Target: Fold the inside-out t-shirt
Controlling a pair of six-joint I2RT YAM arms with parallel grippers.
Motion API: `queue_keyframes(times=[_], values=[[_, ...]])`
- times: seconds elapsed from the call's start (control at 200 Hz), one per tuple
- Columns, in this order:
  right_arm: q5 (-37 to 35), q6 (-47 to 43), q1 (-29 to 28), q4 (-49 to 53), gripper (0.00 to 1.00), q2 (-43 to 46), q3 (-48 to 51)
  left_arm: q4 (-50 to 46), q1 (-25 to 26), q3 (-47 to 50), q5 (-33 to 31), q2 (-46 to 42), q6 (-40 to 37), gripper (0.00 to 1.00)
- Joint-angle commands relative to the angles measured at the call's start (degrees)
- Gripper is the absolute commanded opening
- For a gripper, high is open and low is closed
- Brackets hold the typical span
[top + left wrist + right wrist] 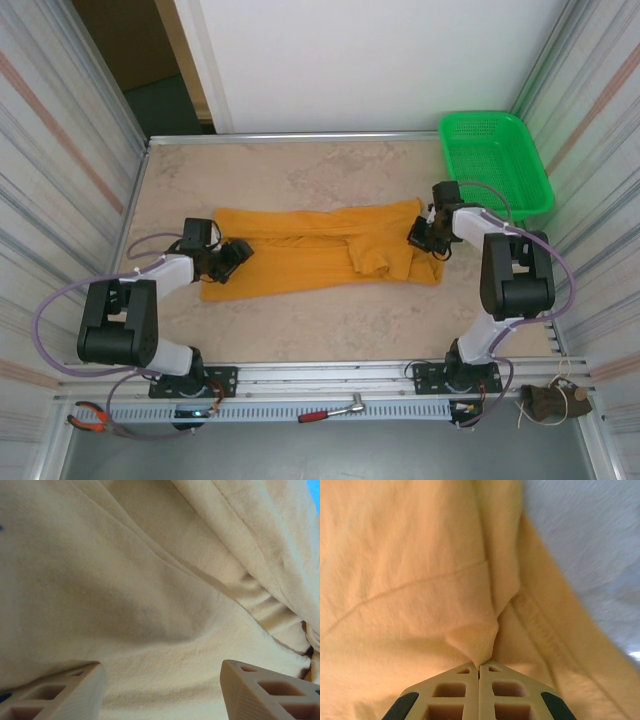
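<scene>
Nearest us, on the rail along the desk's front edge, lie orange-handled pliers and a red-handled ratchet.

Past the arm bases, the inside-out t-shirt lies on the desk as a long band running left to right. Its plain orange face is up, and its layers are rumpled toward the right end.

The left claw is at the shirt's left end. In its wrist view we see its fingers standing well apart with orange cloth spread beneath the gap. We cannot tell whether the tips touch the cloth.

The right claw is at the shirt's right end, near the far corner. In its wrist view the fingers are pressed together, clamped on a small peak of the shirt's fabric at their tips. A stitched hem runs just to the right of the pinch.

Farthest from us, a green basket stands in the desk's far right corner, apart from the shirt.
</scene>
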State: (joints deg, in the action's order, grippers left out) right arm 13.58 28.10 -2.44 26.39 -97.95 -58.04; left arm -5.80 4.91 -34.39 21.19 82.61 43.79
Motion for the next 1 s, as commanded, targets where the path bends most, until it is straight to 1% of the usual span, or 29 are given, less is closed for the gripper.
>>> queue_keyframes(times=[0.0,0.16,0.266,0.306,0.376,0.451,0.526,0.626,0.686,0.741,0.792,0.852,0.992], values=[[0.23,-2.46,2.46,2.68,0.00,1.19,-3.47,-7.81,-0.39,1.61,-5.34,1.15,-0.98,0.64],[-0.23,-4.40,4.18,4.25,0.00,-0.82,-6.11,-7.85,-0.56,1.70,-5.23,1.06,-1.16,0.64],[-1.89,-4.89,4.28,5.16,0.35,-0.44,-5.71,-7.69,-0.58,1.61,-4.93,1.00,-1.16,0.64],[-1.96,-4.70,4.28,5.24,0.42,0.84,-4.69,-7.50,-0.56,1.54,-4.51,0.82,-1.27,0.64],[-2.25,-3.91,4.09,5.25,0.47,3.70,-2.55,-7.51,-0.56,0.35,-2.83,-0.01,-2.33,0.64],[-2.15,-2.42,3.66,5.42,0.50,6.68,-0.40,-9.39,-0.66,-3.59,-0.34,-2.43,-4.06,0.64],[-3.33,-0.96,1.66,5.63,0.52,9.04,1.30,-12.54,-1.64,-9.60,0.59,-5.61,-5.88,0.66],[-5.69,1.55,-2.46,4.83,0.47,11.88,3.50,-16.14,-4.74,-18.62,1.84,-5.82,-7.93,0.69],[-6.66,3.29,-4.84,3.30,0.44,12.99,4.44,-16.56,-6.59,-22.93,3.56,-3.34,-8.63,0.70],[-6.71,4.29,-6.79,2.44,0.43,12.44,4.31,-16.53,-7.57,-26.56,6.20,0.72,-9.30,0.70],[-6.74,4.91,-8.00,2.08,0.42,10.79,3.73,-16.18,-7.68,-29.46,9.23,5.14,-9.97,0.70],[-6.12,5.73,-8.67,0.81,0.42,8.60,3.88,-15.13,-7.01,-31.49,11.37,10.50,-9.79,0.69],[-5.98,7.81,-8.72,-0.32,0.45,5.17,5.02,-10.50,-4.52,-30.05,9.43,15.86,-9.02,0.69]])
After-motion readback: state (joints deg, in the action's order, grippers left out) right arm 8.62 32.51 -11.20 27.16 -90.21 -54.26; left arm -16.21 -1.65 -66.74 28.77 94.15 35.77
